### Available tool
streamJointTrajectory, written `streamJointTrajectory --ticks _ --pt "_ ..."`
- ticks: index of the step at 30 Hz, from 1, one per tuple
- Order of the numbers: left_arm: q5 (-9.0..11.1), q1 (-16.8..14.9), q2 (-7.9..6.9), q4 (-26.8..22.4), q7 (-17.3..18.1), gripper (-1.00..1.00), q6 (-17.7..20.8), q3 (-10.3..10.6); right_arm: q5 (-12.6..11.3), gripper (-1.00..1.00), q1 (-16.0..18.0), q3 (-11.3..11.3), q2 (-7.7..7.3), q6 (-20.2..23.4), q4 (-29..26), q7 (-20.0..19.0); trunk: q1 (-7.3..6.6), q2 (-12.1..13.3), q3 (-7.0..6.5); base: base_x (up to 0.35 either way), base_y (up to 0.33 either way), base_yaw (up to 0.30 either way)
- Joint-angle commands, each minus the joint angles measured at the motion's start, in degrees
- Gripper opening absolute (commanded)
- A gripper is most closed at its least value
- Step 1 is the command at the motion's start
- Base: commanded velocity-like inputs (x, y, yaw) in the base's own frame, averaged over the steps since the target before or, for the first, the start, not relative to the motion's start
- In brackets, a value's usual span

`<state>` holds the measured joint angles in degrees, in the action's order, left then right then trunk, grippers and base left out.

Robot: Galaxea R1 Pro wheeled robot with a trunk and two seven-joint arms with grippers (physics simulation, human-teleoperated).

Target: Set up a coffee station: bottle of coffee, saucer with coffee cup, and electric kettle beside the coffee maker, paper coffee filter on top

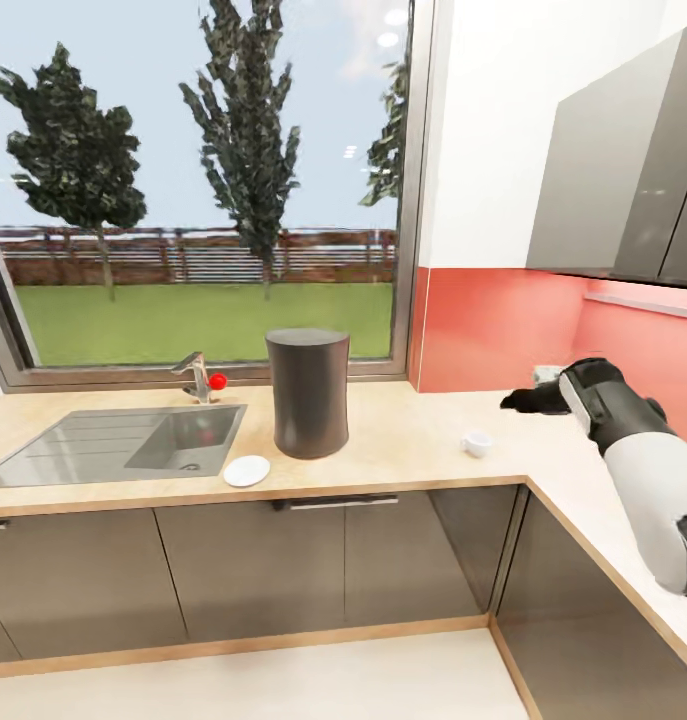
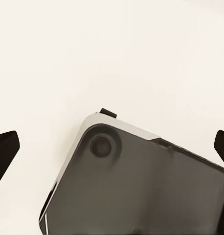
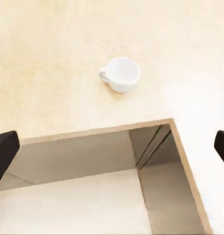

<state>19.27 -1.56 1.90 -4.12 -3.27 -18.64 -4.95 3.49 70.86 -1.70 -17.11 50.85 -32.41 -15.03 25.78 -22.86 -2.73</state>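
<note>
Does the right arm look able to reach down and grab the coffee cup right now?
Probably yes. The right gripper hangs open above the countertop, and the coffee cup stands alone there with nothing beside it or between it and the fingers.

Matt wood-look countertop, steel sink
</note>
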Motion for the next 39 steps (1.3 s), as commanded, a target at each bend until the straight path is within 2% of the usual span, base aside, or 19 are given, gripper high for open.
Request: streamJointTrajectory --ticks 1,2,3,5,8,9,10,13,20,25,31,39 --pt "-0.3 0.0 0.03 0.1 -0.1 1.0 -0.1 -0.4 3.8 1.0 1.6 -0.3 -0.07 1.3 1.9 -4.8 0.0 -0.1 0.04 0.0 0.0 0.0" --pt "-0.2 0.0 0.02 0.3 -0.1 1.0 -0.1 -0.4 6.2 1.0 2.3 -0.4 -0.09 2.8 2.9 -8.5 0.0 -0.1 0.04 0.0 0.0 0.0" --pt "-0.2 0.0 0.02 0.4 -0.1 1.0 -0.1 -0.4 7.3 1.0 2.6 -0.4 -0.09 3.8 3.2 -10.2 0.0 -0.1 0.04 0.005 0.0 0.0" --pt "-0.1 0.0 -0.03 1.5 -0.1 1.0 -0.1 -0.4 12.9 1.0 3.2 -0.9 -0.15 8.2 4.2 -17.0 0.0 -0.1 0.04 0.078 -0.054 0.0" --pt "-0.1 0.1 -0.05 2.4 -0.1 1.0 -0.1 -0.3 16.7 1.0 3.5 -2.6 -0.55 9.1 5.0 -22.0 0.0 -0.1 0.04 0.193 -0.138 0.0" --pt "-0.1 0.1 -0.04 2.7 -0.1 1.0 -0.1 -0.3 17.5 1.0 3.5 -3.0 -1.35 9.1 5.1 -23.4 0.0 -0.1 0.04 0.233 -0.166 0.0" --pt "-0.1 0.1 -0.05 2.9 -0.1 1.0 -0.1 -0.3 17.9 1.0 3.6 -3.3 -1.9 9.1 5.2 -24.2 0.0 -0.1 0.04 0.242 -0.172 0.0" --pt "-0.1 0.1 0.0 3.1 -0.1 1.0 -0.1 -0.2 18.2 1.0 3.6 -3.5 -2.14 9.1 5.2 -24.8 0.0 -0.1 0.04 0.247 -0.175 0.0" --pt "0.0 0.1 0.11 3.7 -0.1 1.0 -0.1 -0.2 18.6 1.0 3.7 -3.5 -1.87 9.1 5.8 -24.6 0.0 -0.1 0.04 0.251 -0.178 0.0" --pt "0.1 0.1 0.16 3.8 -0.1 1.0 -0.1 -0.2 18.8 1.0 3.7 -3.5 -1.61 9.1 9.6 -24.0 0.0 -0.1 0.04 0.249 -0.174 0.0" --pt "0.0 0.1 0.13 3.7 -0.1 1.0 0.0 -0.3 18.8 1.0 3.8 -3.4 -0.42 8.4 13.6 -23.4 0.0 -0.1 0.05 0.27 -0.137 0.004" --pt "0.1 0.1 0.03 3.7 -0.1 1.0 0.0 -0.4 20.1 1.0 3.8 -3.4 1.02 7.1 14.2 -21.7 0.0 -0.1 0.38 0.288 -0.116 0.141"
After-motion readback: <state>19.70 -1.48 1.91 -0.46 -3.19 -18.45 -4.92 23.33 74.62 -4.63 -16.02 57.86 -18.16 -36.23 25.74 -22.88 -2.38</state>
